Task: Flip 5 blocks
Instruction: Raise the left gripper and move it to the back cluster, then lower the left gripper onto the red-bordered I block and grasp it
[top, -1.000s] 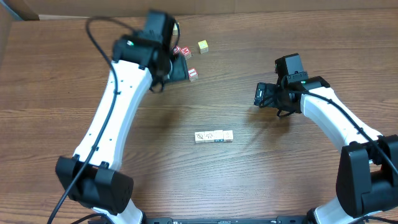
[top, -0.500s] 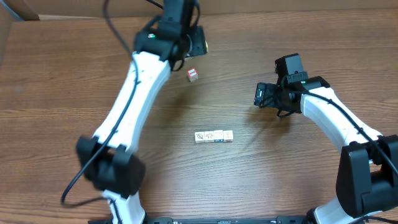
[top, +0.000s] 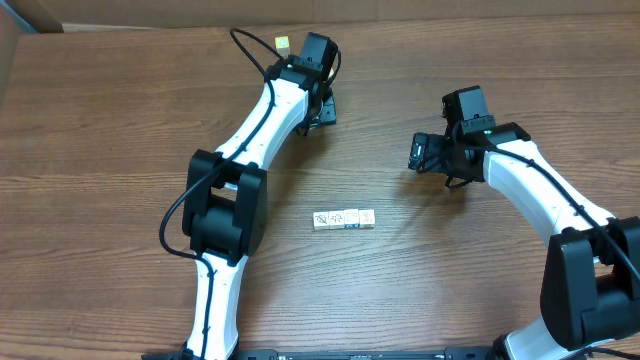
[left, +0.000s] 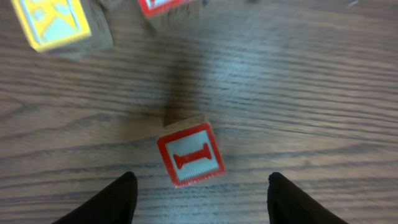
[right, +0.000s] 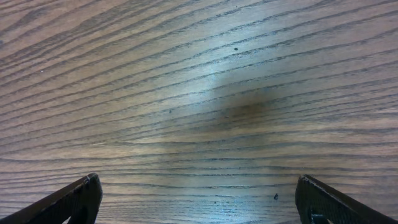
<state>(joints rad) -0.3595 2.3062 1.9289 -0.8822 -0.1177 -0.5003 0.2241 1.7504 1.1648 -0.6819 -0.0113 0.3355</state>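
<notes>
Left wrist view: yellow block (left: 56, 22) at top left. Red-bordered block (left: 191, 154), near the desk's far edge, lying skewed between half-spread fingers of the left gripper (left: 200, 188), touching neither. Likely to twist or pop free if pinched on its corners. Unlike a second ago, now poised over this block and narrower. Four pale blocks (top: 343, 219) mid-desk and wide-open right gripper (right: 198, 193) unmoved.

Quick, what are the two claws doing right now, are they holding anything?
Left gripper: open, holding nothing; red-bordered block lies just ahead.
Right gripper: open, empty.
</notes>
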